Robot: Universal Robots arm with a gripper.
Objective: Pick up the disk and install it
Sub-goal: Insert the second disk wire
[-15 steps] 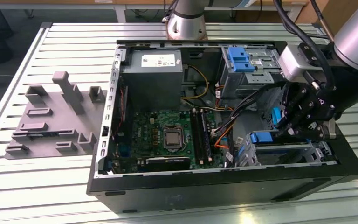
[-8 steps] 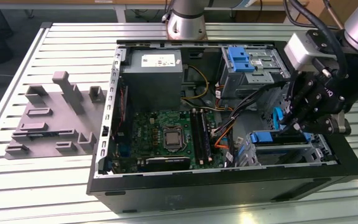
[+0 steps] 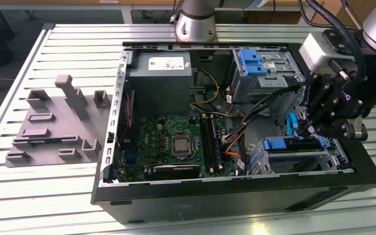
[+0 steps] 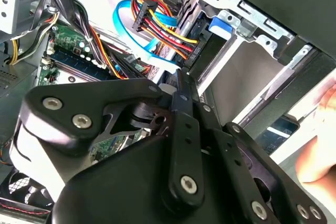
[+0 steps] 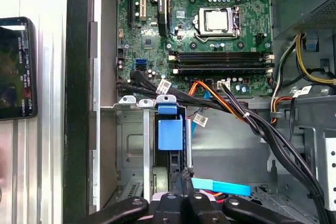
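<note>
The disk (image 3: 283, 144) sits on edge in the lower drive cage (image 3: 293, 161) at the exterior view's right, inside the open computer case. Its blue side rail (image 5: 169, 131) sticks out of the cage slot in the first wrist view. My black gripper (image 3: 317, 133) hangs right over that cage. Its fingers are shut together, and the tips (image 5: 182, 179) meet at the disk's end. I cannot tell whether they touch it. In the second wrist view the gripper (image 4: 177, 80) points at the cage beside the coloured cables (image 4: 157, 19).
A grey power supply box (image 3: 158, 73) and the motherboard (image 3: 175, 142) fill the case's left half. A blue bracket with a silver cage (image 3: 253, 63) stands at the back. A grey fixture (image 3: 51, 122) lies on the slatted table. A phone (image 5: 16, 66) and a hand (image 4: 320, 150) are beside the case.
</note>
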